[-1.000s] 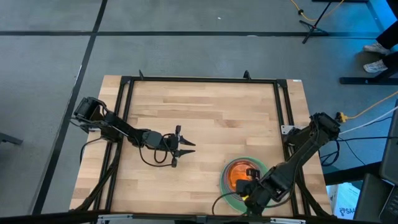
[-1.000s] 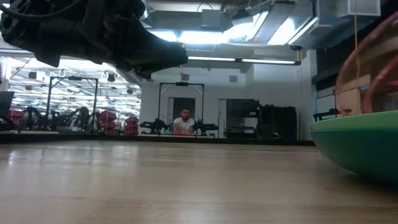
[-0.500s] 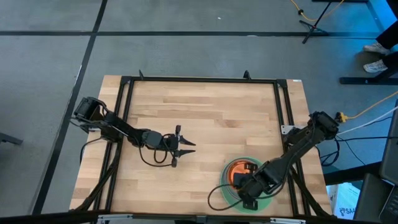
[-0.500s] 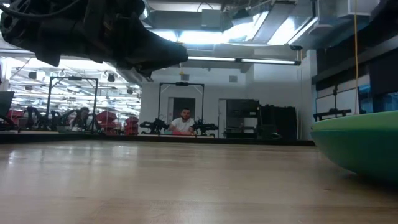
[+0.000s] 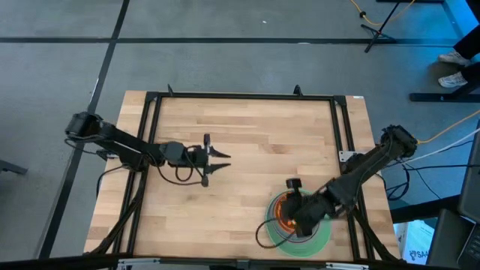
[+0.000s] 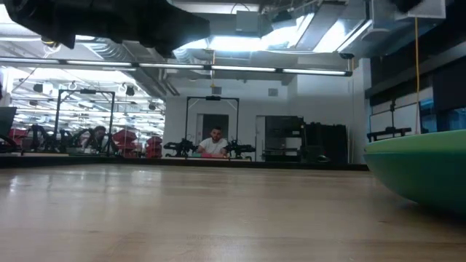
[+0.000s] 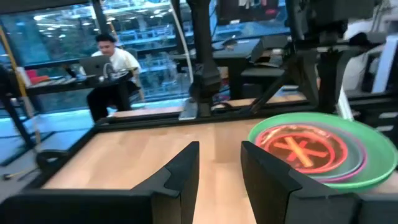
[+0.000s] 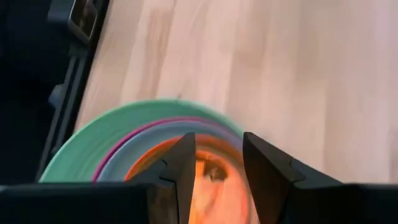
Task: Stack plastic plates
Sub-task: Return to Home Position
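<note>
Item: plastic plates [image 5: 321, 238], stacked in one pile on the bench [image 5: 255, 127] at its near right corner; seen from above the pile shows a mint green plate [image 8: 87, 149] outermost, then a magenta rim [image 8: 134, 140], a grey-blue rim [image 8: 124, 165] and an orange plate [image 8: 214, 186] on top; any plates under these are hidden. Attitude: every plate lies flat, hollow side up; being round they have no long axis in plan, and the only axis is that of the pile, upright from the bench; the rims look off-centre from one another. Right arm [image 5: 360, 172]: reaches in from the right edge, right jaws above the pile, parted by a moderate gap, holding nothing, the orange plate showing between them. Left arm [image 5: 135, 150]: over the left middle of the bench, well apart from the pile; left jaws parted and empty, pointing toward the right. Step in hand, by judgement: stacking appears complete and the arms are due to go home. Next move calls for: the right jaws to rise straight up before swinging away, so that no rim is brushed; the left arm has a free path. Beyond the bench: a seated person [image 6: 213, 142], far off.
</note>
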Robot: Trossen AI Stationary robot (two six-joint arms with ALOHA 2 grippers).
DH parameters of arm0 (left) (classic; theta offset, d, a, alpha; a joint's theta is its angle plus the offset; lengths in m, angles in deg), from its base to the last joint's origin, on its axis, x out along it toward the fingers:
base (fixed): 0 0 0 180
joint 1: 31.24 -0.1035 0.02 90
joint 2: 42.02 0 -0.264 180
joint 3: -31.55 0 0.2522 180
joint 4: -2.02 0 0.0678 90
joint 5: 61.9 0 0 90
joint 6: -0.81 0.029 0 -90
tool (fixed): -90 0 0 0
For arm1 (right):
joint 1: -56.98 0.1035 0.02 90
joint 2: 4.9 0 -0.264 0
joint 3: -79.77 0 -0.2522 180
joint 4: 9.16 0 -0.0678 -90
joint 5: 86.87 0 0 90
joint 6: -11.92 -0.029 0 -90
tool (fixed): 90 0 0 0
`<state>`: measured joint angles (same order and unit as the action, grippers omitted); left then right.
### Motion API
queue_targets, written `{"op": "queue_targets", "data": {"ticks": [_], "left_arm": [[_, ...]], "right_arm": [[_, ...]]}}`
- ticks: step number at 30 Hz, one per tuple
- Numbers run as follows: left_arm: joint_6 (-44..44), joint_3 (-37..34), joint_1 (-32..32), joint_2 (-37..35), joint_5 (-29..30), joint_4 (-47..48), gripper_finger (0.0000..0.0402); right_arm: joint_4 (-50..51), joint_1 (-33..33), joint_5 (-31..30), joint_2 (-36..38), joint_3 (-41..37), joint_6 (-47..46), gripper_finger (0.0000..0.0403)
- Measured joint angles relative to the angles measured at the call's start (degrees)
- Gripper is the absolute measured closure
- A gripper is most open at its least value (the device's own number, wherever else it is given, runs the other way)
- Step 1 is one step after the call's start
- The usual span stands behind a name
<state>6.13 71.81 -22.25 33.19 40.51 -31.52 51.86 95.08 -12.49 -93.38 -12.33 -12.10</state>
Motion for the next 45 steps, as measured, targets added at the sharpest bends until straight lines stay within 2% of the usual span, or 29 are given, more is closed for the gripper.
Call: {"op": "queue_targets", "data": {"ticks": [4, 7, 10, 12, 17, 20, 22, 27, 34, 39, 45], "left_arm": [[1.3, 0.0, -2.1, -4.6, -0.1, 5.6, 0.0296], [1.5, 0.0, -3.9, -5.9, 0.0, 9.0, 0.031], [2.1, -0.1, -5.3, -5.9, -0.4, 10.0, 0.0329], [2.0, -0.1, -6.4, -5.9, -3.0, 10.3, 0.0344], [1.0, -0.3, -7.8, -5.9, -6.2, 10.9, 0.0383], [0.8, -2.8, -7.4, -6.0, -6.0, 8.3, 0.0398], [0.4, -6.1, -7.0, -6.0, -5.9, 2.5, 0.0398], [-0.9, -15.9, -6.4, -6.0, -6.0, -12.9, 0.0398], [-4.6, -25.9, -6.5, -6.0, -5.3, -25.8, 0.0398], [-5.0, -26.1, -6.6, -8.4, -4.5, -26.5, 0.04], [-5.3, -26.1, -6.1, -13.9, -4.6, -21.6, 0.0399]], "right_arm": [[-10.1, -5.2, 1.1, 6.9, -8.0, 6.9, 0.0279], [-24.4, -11.2, 4.3, 13.6, -17.7, 15.5, 0.0293], [-38.2, -19.5, 9.0, 19.4, -27.2, 21.2, 0.0313], [-45.6, -25.5, 12.7, 22.4, -32.5, 23.8, 0.0328], [-61.6, -37.2, 22.1, 26.2, -42.2, 24.5, 0.0359], [-63.4, -40.9, 25.3, 27.9, -45.3, 24.2, 0.0371], [-64.4, -42.1, 25.7, 29.8, -47.7, 24.0, 0.0378], [-65.2, -42.7, 25.2, 35.6, -52.1, 22.8, 0.0393], [-65.2, -42.7, 25.2, 47.0, -57.1, 22.6, 0.04], [-65.0, -42.6, 23.7, 53.7, -60.2, 22.6, 0.0402], [-65.0, -42.6, 21.8, 60.3, -65.2, 21.7, 0.0402]]}}
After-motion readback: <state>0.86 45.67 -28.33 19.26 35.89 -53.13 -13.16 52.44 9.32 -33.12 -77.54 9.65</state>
